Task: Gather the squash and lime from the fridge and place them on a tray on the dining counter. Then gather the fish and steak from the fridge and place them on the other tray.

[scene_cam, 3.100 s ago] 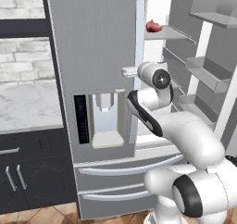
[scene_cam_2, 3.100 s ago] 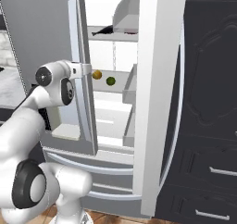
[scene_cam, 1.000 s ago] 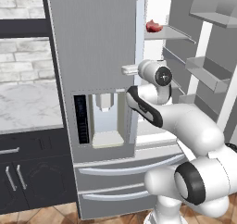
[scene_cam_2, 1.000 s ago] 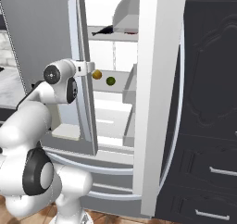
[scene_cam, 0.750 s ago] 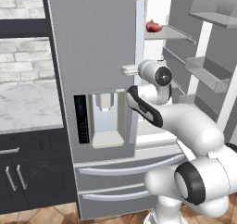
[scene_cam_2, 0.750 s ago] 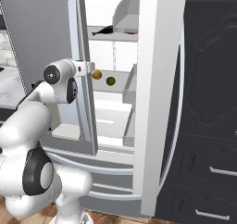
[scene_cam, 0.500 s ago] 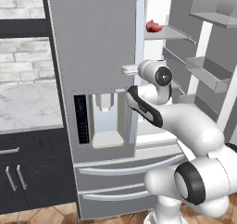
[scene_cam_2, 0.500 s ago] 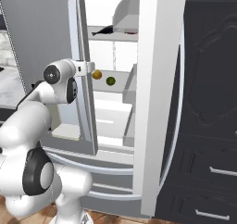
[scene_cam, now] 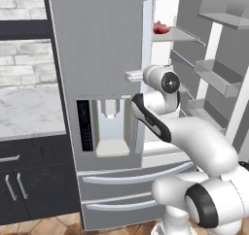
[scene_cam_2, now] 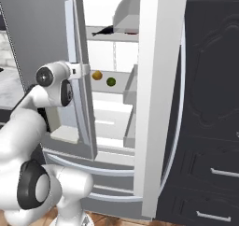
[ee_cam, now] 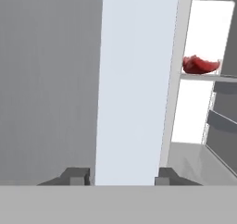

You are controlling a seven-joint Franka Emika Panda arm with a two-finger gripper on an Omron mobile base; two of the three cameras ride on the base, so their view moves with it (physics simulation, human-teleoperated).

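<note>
gripper [ee_cam: 119,176]: jaws straddle the pale handle of the fridge's [scene_cam: 97,59] left door; contact can't be confirmed
squash [scene_cam_2: 97,75]: on middle shelf, beyond that handle
lime [scene_cam_2: 111,81]: just beside it (door handle stands between hand and both)

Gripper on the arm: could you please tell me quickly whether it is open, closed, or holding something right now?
Gripper: closed around the pale door handle of the fridge, one fingertip on each side; holding no food.
</note>
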